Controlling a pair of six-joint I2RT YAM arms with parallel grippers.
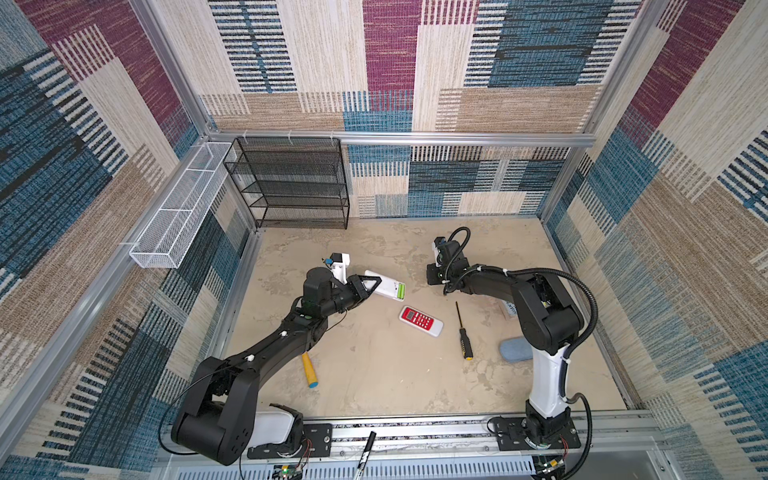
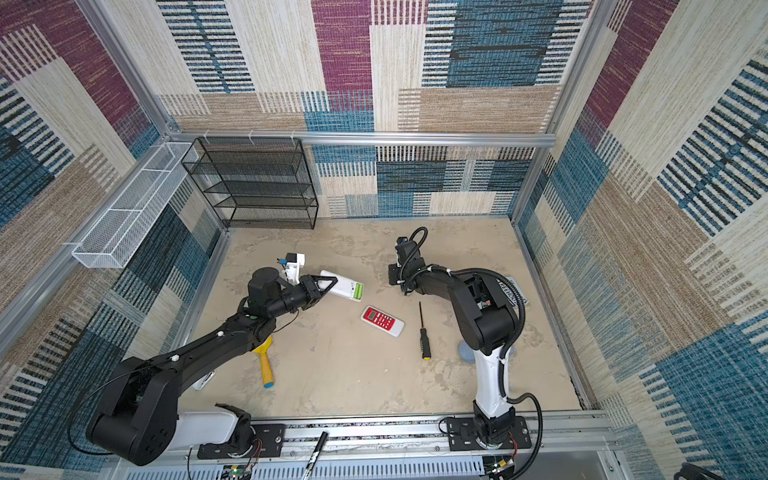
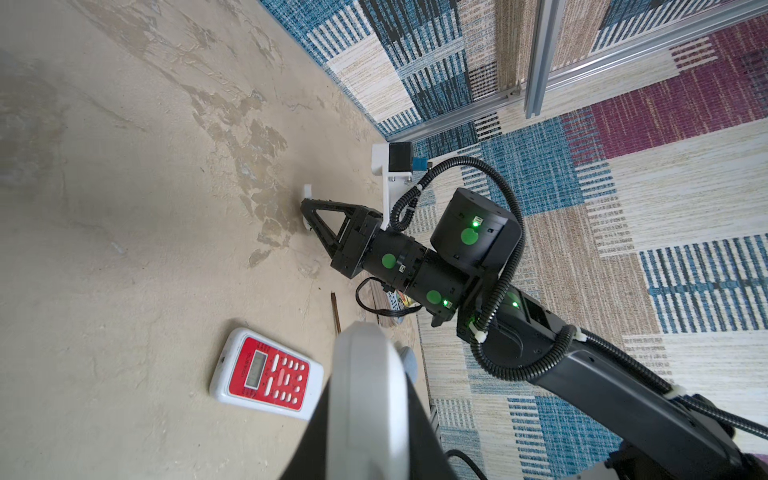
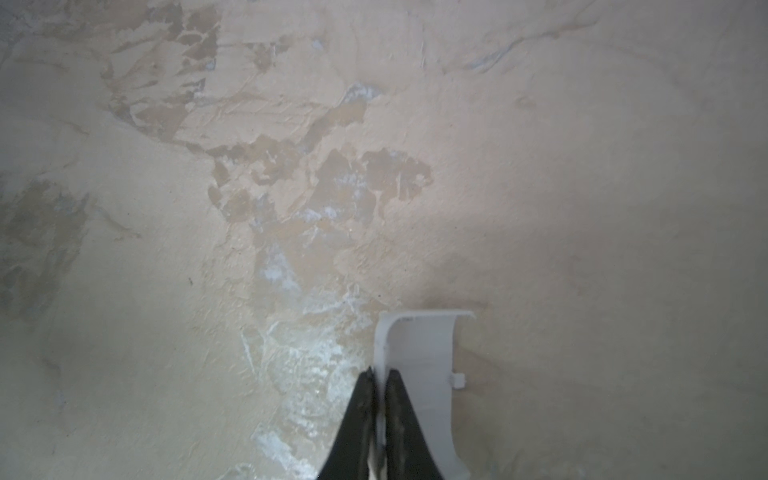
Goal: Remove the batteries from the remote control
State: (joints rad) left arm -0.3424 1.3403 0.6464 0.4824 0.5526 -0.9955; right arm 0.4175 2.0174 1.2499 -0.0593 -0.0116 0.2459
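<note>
Even bright light, soft shadows, warped edges

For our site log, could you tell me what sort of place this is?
Probably a robot test cell: carpet-tiled walls on aluminium framing enclose a tabletop, with two arms bolted to a front rail.

Left gripper (image 1: pixel 376 284): clamped on white remote (image 1: pixel 389 287), green batteries (image 1: pixel 400 291) showing at its free end.
Red remote (image 1: pixel 420 321): face up, clock centre.
Screwdriver (image 1: pixel 463 332): 3 o'clock.
Yellow-handled tool (image 1: pixel 308 369): 8 o'clock.
Rack (image 1: pixel 291 183): between 10 and 11 o'clock, against back wall.
</note>
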